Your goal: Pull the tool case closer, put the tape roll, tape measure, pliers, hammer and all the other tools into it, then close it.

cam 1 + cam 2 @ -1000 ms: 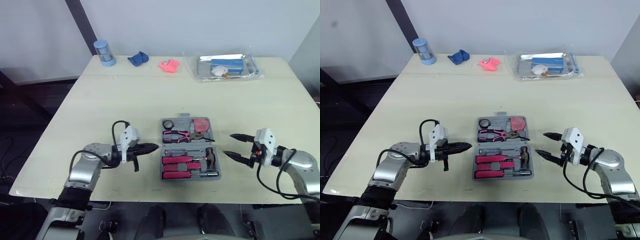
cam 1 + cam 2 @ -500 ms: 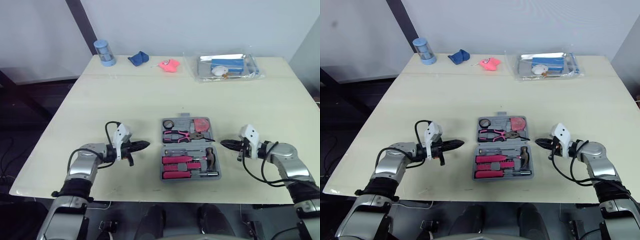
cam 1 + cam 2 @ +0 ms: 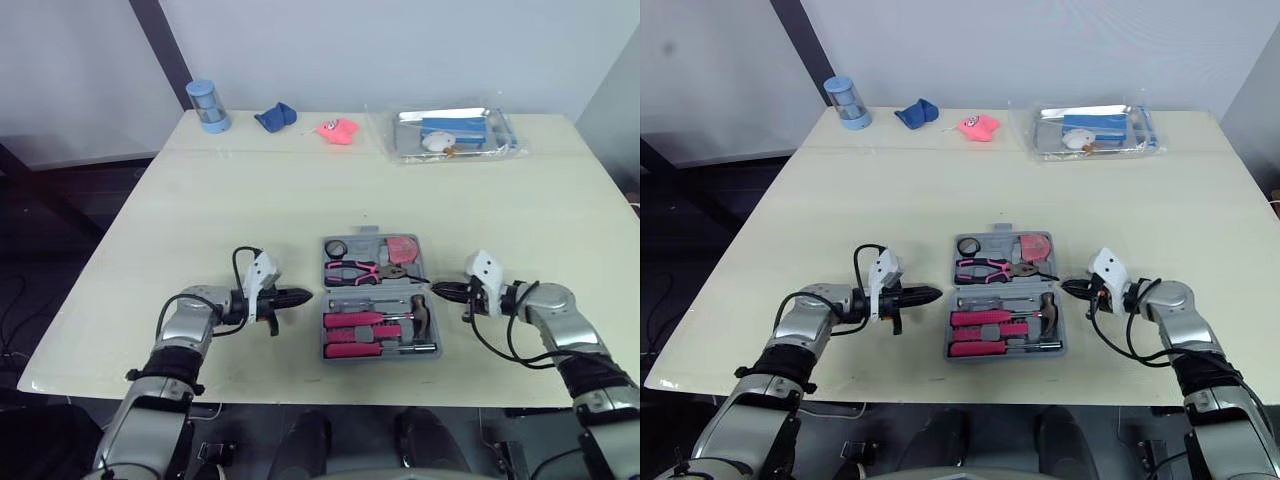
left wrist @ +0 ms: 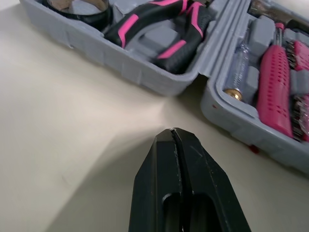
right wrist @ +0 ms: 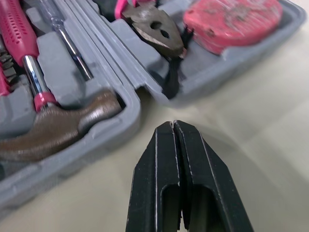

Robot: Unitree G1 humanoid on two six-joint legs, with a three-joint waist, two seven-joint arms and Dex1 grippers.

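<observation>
My left gripper (image 3: 295, 296) and right gripper (image 3: 440, 291), both pressed together and empty, flank the case (image 3: 372, 288) at lower centre. Hammer (image 3: 420, 315), pliers (image 3: 352, 270), tape measure (image 3: 403, 249) and tape roll (image 3: 336, 248) are seated. Case lies open, so I judge only closing is left. Tray (image 3: 392, 152) contents at upper right are unreadable.

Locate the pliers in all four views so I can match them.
Left eye view: pliers in the tool case's far half, middle.
Right eye view: same slot.
Left wrist view: pink-black handles, beside the black tape roll.
Right wrist view: dark head beside the pink tape measure.
Shared landmark: hinge seam between the case halves.
</observation>
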